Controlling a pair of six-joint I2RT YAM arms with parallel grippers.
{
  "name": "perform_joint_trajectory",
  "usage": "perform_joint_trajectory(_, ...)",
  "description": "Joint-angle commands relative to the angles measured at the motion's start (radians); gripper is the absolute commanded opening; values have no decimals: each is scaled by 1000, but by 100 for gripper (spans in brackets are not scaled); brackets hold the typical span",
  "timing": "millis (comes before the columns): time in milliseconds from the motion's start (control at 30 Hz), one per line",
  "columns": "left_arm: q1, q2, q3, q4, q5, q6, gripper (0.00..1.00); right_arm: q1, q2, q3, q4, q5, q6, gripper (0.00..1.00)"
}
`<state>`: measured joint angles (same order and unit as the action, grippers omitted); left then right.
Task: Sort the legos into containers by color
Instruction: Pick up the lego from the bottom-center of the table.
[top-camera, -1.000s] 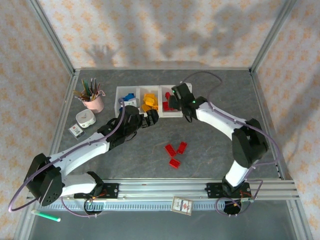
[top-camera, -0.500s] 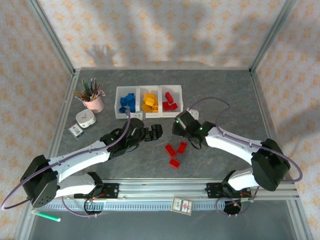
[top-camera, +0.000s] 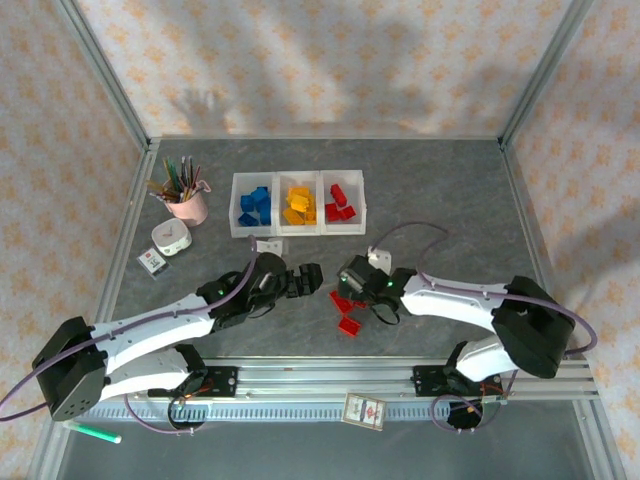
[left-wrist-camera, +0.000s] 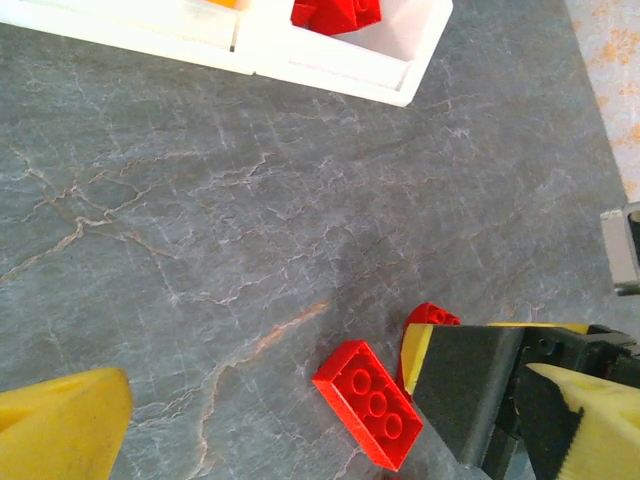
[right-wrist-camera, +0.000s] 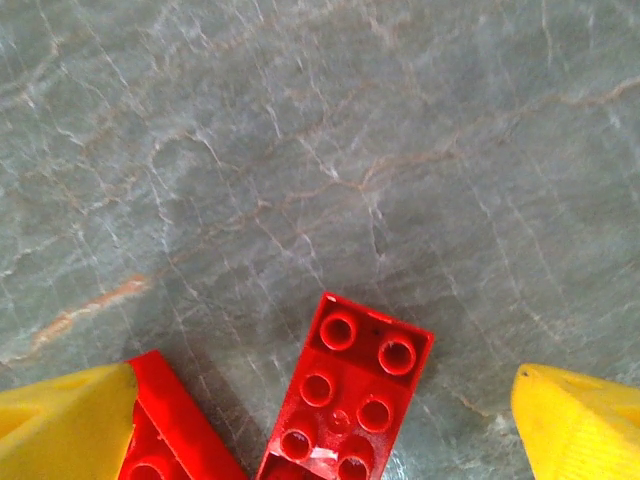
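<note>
Red legos (top-camera: 349, 325) are left loose on the grey stone-patterned table (top-camera: 450, 200), near its front middle, well apart from the containers (top-camera: 298, 232). In those, blue is seen in the left bin, yellow-orange in the middle and red in the right.

The right gripper (top-camera: 348, 288) is poised over the loose cluster with its jaws spread wide and nothing held. In the right wrist view one red brick (right-wrist-camera: 345, 410) is framed between the yellow fingertips (right-wrist-camera: 575, 425), apart from both, so a straddling approach is judged to be intended. A second brick (right-wrist-camera: 170, 435) lies against the other fingertip and could be nudged when the jaws are closed.

The left gripper (top-camera: 308, 280) is held just beside the cluster, fully open and empty. It is judged to be waiting, since only red pieces remain.

Bare table is offered between the bricks and the red bin, so a clear carrying path is available. The tightest spot is between the two grippers. The pink cup (top-camera: 188, 205) is well away to the left.
</note>
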<state>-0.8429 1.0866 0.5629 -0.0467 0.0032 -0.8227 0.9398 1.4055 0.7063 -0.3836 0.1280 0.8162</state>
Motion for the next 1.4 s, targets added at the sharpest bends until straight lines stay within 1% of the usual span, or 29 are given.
perform_joint_trajectory(0, -5, -28, -16, 21, -32, -21, 99, 18, 29, -24, 6, 42, 64, 97)
perform_joint_trajectory(133, -7, -28, -14, 5, -46, -20, 99, 31, 48, -43, 29, 26, 87, 97)
perform_joint_trajectory(233, -6, -21, -14, 9, -52, -16, 99, 30, 61, -39, 24, 42, 96, 97)
perform_joint_trajectory(433, -6, -7, 4, -4, -52, -7, 99, 30, 50, -39, -6, 76, 123, 89)
perform_joint_trajectory(567, -6, -4, 7, -1, -53, -3, 99, 30, 25, -51, -31, 100, 133, 80)
perform_joint_trajectory(700, -6, 1, 15, -8, -59, -1, 99, 31, 22, -77, -20, 89, 132, 70)
perform_joint_trajectory(967, -6, 0, 25, 10, -70, -8, 99, 31, 24, -70, 10, 87, 90, 39)
perform_joint_trajectory(1067, -6, -3, 47, 3, -87, -3, 99, 29, 18, -45, 7, 99, 64, 31)
perform_joint_trajectory(1233, -3, -17, 94, -31, -133, 24, 99, 8, -23, 32, -35, 151, -2, 27)
perform_joint_trajectory(1367, 16, -37, 119, -42, -148, 38, 99, -52, -49, 82, -4, 147, -84, 27)
